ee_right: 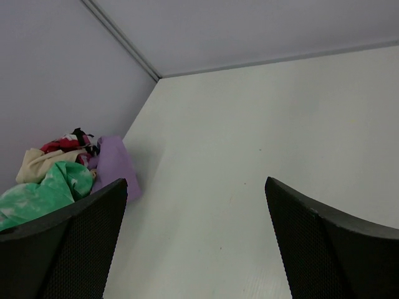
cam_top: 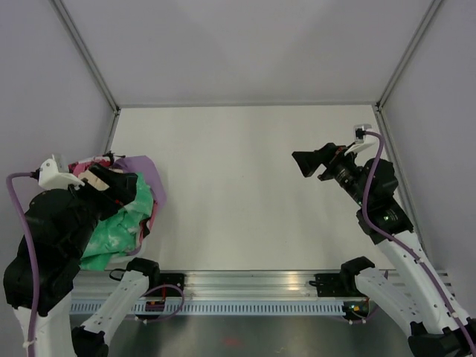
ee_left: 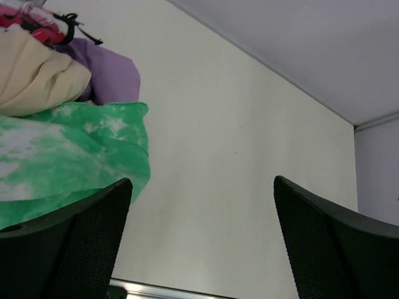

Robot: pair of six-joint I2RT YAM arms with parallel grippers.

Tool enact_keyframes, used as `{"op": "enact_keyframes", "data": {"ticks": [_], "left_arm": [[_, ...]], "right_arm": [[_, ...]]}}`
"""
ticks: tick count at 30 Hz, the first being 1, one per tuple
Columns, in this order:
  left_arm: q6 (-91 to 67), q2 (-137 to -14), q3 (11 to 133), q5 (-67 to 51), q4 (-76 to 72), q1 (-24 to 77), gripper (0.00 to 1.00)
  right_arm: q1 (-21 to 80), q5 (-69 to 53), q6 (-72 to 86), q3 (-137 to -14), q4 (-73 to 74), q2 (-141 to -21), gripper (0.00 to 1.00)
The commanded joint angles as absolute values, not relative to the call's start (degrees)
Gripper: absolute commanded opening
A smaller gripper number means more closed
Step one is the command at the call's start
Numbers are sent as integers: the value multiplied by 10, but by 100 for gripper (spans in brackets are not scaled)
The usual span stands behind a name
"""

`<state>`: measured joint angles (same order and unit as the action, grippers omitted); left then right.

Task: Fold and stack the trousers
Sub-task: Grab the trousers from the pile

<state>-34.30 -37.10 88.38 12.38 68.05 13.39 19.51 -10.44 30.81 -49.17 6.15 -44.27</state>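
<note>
since the arms were bolted to the rail [cam_top: 245, 286] at the near edge, everything to be worked lay just beyond it. the trousers [cam_top: 111, 230] sat crumpled at the near left of the table [cam_top: 253, 186], forming the nearest part of a heap of clothes, probably left there as a supply pile so that the broad middle could serve for folding. the left gripper [ee_left: 202, 180] hung right above that green cloth, its jaws spread wide with only table surface showing between them. it held nothing, and whether it touched the fabric i could not tell. i judged it was placed there to pick the trousers out of the heap. beyond the trousers lay a cream garment [ee_left: 37, 81], then a purple garment [cam_top: 145, 175] and a red-pink garment [cam_top: 83, 163] at the far end of the heap. the right gripper [ee_right: 196, 180] hovered well apart over the right side, raised off the table, wide open and empty, likely waiting to take a second corner once the cloth was drawn out
</note>
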Motion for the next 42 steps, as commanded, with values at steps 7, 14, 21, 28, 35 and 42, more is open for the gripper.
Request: {"op": "enact_keyframes", "data": {"ticks": [7, 14, 21, 28, 35, 42], "left_arm": [[-497, -350, 775, 285, 871, 136, 99], [-534, -370, 659, 281, 768, 136, 97], [-570, -390, 621, 333, 724, 137, 54], [-477, -365, 649, 339, 593, 137, 2], [-285, -417, 775, 126, 443, 137, 2], [-273, -563, 1036, -100, 406, 136, 2]], "right_arm": [[196, -68, 369, -388, 50, -360, 98], [196, -54, 366, -387, 83, -349, 98], [196, -45, 346, -388, 110, -341, 98], [196, -51, 356, -373, 69, -373, 98], [196, -47, 353, -441, 60, -447, 98], [196, 162, 419, -535, 228, -486, 98]]}}
